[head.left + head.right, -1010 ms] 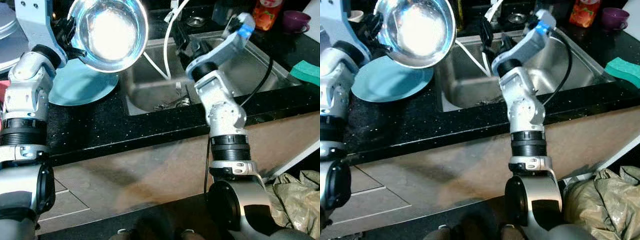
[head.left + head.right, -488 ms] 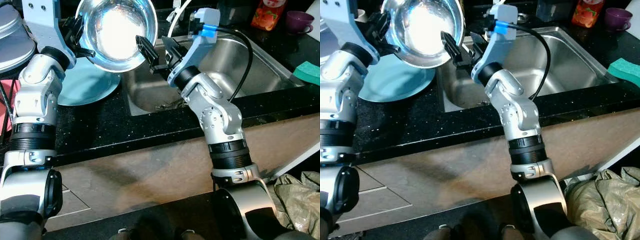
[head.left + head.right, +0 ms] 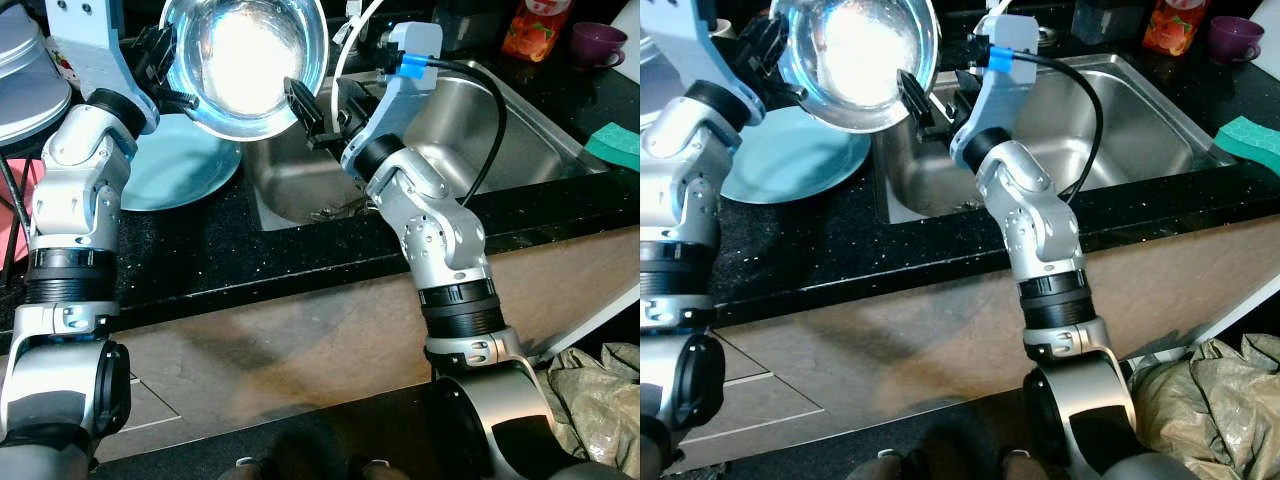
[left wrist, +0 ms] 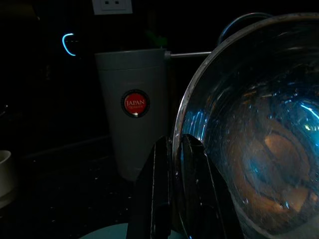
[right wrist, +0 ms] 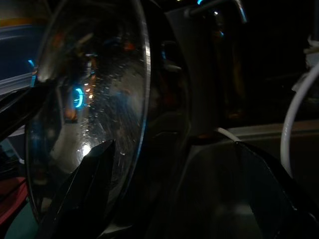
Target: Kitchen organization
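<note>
A black speckled countertop (image 3: pixel 200 255) runs around a steel sink (image 3: pixel 520 130) — brown cabinet fronts (image 3: pixel 300 340) below.

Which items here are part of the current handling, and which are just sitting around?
In hand: steel bowl, its rim pinched by the left tool; right tool, open at the bowl's opposite rim.

Lying about: blue plate, sink, green sponge, purple cup, juice bottle.

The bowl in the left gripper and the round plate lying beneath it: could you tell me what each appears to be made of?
The bowl looks like polished stainless steel: mirror-bright, glaring with reflected light. The left gripper pinches its thin rim. The plate is matte light blue with no sharp reflections, likely plastic or glazed ceramic; I cannot tell which.
</note>
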### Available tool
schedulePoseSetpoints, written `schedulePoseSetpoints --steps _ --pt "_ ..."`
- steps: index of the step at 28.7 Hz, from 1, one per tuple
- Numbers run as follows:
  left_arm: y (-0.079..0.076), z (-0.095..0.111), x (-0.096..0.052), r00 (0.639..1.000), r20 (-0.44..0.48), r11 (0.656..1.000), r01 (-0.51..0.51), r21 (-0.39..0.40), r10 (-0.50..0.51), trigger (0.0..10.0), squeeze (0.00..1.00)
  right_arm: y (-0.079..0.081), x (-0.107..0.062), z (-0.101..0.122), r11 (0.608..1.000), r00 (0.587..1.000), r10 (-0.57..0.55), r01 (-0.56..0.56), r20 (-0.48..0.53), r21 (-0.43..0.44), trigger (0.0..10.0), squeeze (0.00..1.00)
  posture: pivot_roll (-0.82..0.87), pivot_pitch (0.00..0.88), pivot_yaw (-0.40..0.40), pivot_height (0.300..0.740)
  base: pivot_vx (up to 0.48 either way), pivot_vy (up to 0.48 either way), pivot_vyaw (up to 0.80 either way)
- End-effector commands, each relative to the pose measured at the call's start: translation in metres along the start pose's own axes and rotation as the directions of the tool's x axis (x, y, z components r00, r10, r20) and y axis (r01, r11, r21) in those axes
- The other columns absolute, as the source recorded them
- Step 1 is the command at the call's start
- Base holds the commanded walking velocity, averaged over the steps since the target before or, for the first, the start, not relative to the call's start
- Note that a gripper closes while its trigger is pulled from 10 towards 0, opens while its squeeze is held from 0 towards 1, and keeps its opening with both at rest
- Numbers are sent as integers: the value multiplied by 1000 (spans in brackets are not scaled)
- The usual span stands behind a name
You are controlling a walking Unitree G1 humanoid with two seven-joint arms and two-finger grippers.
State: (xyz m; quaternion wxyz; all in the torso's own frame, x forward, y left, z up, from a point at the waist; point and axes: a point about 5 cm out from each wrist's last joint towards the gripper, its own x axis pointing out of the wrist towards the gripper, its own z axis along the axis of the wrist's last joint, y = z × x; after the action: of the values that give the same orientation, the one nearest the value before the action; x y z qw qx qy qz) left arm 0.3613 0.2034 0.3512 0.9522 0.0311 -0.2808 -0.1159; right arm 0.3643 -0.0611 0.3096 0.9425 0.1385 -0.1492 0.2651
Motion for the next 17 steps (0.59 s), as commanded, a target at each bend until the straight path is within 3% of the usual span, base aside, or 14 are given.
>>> schedulePoseSetpoints --steps 1,8,17 --pt "-2 7 -2 999 38 1000 26 -6 -26 0 0 -5 1 -1 999 999 -43 43 -3 15 10000 0 48 142 -6 740 0 0 0" --pt "1 11 -4 998 51 1000 23 -12 -23 0 0 -11 1 1 996 996 -85 85 5 15 10000 0 46 143 -6 740 0 0 0" --pt "-11 13 -7 992 38 988 121 -92 -118 0 0 -18 0 4 990 991 -136 135 20 42 10000 0 38 174 -1 740 0 0 0"
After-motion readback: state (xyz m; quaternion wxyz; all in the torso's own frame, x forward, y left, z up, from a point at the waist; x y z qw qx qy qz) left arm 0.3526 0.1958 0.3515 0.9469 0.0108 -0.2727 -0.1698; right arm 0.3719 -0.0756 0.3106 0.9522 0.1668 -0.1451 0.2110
